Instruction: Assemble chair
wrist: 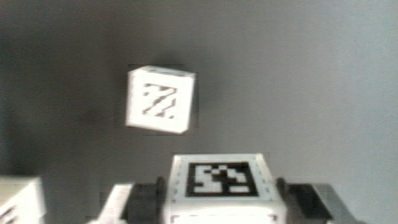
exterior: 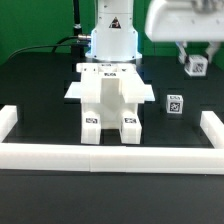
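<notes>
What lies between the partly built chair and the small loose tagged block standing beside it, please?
Nothing: in the exterior view, only bare black table separates the chair from the loose block.

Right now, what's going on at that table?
The gripper holds a small tagged block, apparently lifted off the table, toward the exterior view's right. A second loose block lies on the table near it. The partly built chair stands in the middle, inside the white border rail.

Glossy white arm, pale blue glow at its base, dark jaws.
</notes>
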You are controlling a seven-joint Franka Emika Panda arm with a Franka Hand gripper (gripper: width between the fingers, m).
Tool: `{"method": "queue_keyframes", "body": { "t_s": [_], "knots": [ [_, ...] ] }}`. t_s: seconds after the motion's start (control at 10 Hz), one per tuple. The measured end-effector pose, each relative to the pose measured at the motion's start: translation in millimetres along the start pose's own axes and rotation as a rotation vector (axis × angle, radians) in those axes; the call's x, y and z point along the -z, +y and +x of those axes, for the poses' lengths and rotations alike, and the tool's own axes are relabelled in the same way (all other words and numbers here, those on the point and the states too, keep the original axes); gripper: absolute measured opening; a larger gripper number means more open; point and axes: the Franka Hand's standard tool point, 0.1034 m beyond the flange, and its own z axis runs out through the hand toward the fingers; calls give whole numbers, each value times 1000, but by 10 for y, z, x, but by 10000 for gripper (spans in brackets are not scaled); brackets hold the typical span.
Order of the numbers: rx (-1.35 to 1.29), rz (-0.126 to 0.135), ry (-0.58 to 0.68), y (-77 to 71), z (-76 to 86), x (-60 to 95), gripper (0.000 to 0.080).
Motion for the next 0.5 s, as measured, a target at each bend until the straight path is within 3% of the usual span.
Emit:
{"method": "queue_keyframes", "body": {
  "t_s": [0.1,0.5],
  "knots": [
    [-19,7,18,163,96,162,285],
    [-24,4,20,142,98,107,285]
  ]
}}
